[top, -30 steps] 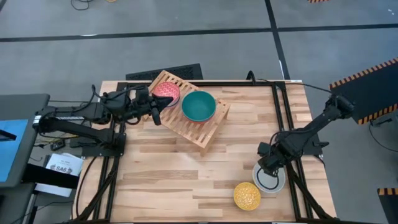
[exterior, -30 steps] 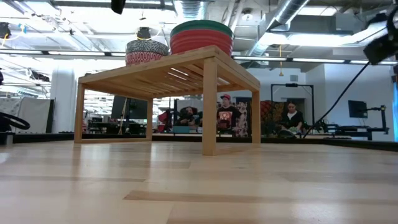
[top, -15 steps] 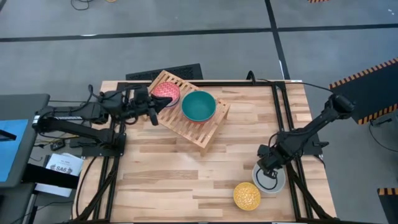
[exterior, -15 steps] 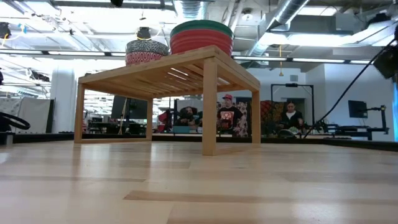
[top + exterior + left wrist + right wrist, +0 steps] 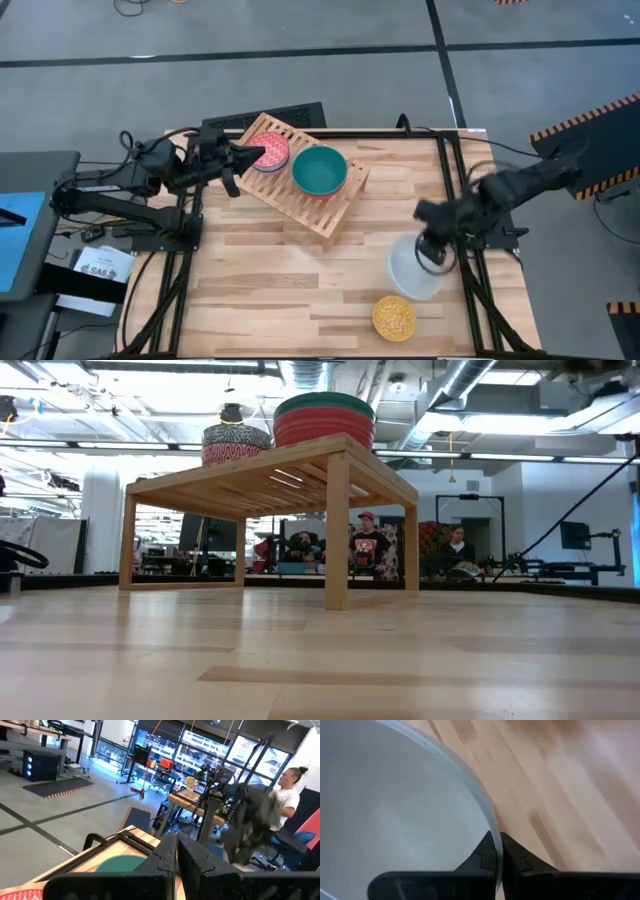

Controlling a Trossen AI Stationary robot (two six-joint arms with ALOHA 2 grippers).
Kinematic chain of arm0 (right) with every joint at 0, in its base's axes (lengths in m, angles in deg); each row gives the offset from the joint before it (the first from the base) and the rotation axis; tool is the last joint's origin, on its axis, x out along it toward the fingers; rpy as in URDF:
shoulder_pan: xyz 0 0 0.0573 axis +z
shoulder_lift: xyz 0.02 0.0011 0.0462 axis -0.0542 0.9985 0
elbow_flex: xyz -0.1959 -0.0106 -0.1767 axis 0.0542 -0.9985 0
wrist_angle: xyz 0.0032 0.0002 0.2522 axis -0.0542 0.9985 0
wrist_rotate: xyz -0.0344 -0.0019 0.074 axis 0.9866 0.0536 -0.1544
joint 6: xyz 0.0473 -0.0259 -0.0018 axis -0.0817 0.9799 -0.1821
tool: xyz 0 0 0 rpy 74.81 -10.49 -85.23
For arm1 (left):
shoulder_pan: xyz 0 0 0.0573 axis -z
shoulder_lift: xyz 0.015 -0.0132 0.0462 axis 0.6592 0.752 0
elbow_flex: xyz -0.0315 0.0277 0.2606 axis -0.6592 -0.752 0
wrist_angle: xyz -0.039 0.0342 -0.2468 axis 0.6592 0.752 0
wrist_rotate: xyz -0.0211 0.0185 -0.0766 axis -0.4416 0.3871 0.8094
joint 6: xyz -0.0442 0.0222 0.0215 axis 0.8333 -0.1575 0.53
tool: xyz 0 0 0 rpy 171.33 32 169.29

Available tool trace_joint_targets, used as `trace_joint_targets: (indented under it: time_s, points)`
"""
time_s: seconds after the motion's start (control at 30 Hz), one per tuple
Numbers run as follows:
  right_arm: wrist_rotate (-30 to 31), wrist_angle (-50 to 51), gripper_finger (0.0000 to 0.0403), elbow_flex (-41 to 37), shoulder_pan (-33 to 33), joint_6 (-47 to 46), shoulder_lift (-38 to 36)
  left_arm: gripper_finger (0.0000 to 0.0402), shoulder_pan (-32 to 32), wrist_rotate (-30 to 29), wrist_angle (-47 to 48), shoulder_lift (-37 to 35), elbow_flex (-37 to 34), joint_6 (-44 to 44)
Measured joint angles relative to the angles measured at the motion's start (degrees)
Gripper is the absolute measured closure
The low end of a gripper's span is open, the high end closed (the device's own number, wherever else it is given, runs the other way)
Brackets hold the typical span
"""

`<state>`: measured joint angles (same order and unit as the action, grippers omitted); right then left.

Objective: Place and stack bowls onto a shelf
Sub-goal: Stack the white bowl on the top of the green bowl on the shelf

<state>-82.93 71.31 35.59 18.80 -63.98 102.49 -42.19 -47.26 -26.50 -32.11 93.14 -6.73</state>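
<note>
Right gripper [image 5: 432, 256] clamped on rim of white bowl [image 5: 412, 268], lifted behind yellow bowl [image 5: 394, 318]. Left gripper [image 5: 252, 153] pinched together, empty, beside pink-red bowl [image 5: 269, 151] on shelf [image 5: 330, 215].

I see slatted light-wood shelf [image 5: 305, 177] angled at table's back, left of centre. Its back end taken by pink-red patterned bowl [image 5: 268, 151] and teal bowl [image 5: 320, 170]; front slats bare. My left gripper [image 5: 250, 154] hangs beside pink-red bowl. Centre planks open. Near right corner: yellow patterned bowl [image 5: 395, 318], white bowl [image 5: 414, 268] pinched in my right gripper [image 5: 432, 256].
</note>
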Motion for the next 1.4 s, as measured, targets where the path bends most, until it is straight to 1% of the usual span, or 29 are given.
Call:
trace_joint_targets:
  time_s: [0.1, 0.23, 0.33, 0.43, 0.53, 0.7, 0.93, 1.13, 1.23, 1.4]
  points:
    - [2.53, -0.82, 0.0379, 9.82, -4.81, 2.95, 4.18, 0.0401, 0.0, 0.01, 0.0, 0.02, 0.0, -0.08]
    - [5.4, -1.15, 0.0379, 23.0, -11.02, 9.45, 12.06, 0.0401, 0.0, 0.84, -0.04, 0.02, 0.0, -0.09]
    - [5.66, -1.16, 0.0379, 32.05, -16.35, 14.72, 18.2, 0.0401, 0.0, 2.15, -0.07, 0.02, 0.0, -0.1]
    - [5.64, -1.15, 0.0379, 39.61, -21.64, 18.75, 23.74, 0.0401, 0.02, 3.59, -0.09, 0.02, 0.0, -0.07]
    - [5.65, -1.2, 0.0379, 44.77, -26.42, 20.85, 28.61, 0.0401, 0.04, 4.01, -0.08, 0.02, -0.02, 0.73]
    - [5.26, -0.77, 0.0378, 47.61, -31.74, 21.9, 35.08, 0.0401, 0.04, 4.01, -0.09, 0.02, -0.02, 0.91]
    - [4.99, 2.07, 0.037, 47.68, -35.89, 21.11, 39.97, 0.0401, 0.04, 4.01, -0.11, 0.02, -0.02, 0.95]
    - [4.94, 3.47, 0.0363, 47.68, -37.79, 20.55, 41.95, 0.0401, 0.03, 4.03, -0.09, 0.02, -0.04, 0.91]
    - [4.83, 3.76, 0.0356, 47.68, -38.22, 20.76, 42.01, 0.0401, 0.02, 4.05, -0.07, 0.02, -0.04, 0.91]
    - [4.83, 4.29, 0.0353, 47.68, -38.76, 22.22, 41.64, 0.0401, 0.02, 4.03, 0.02, 0.02, -0.04, 0.89]
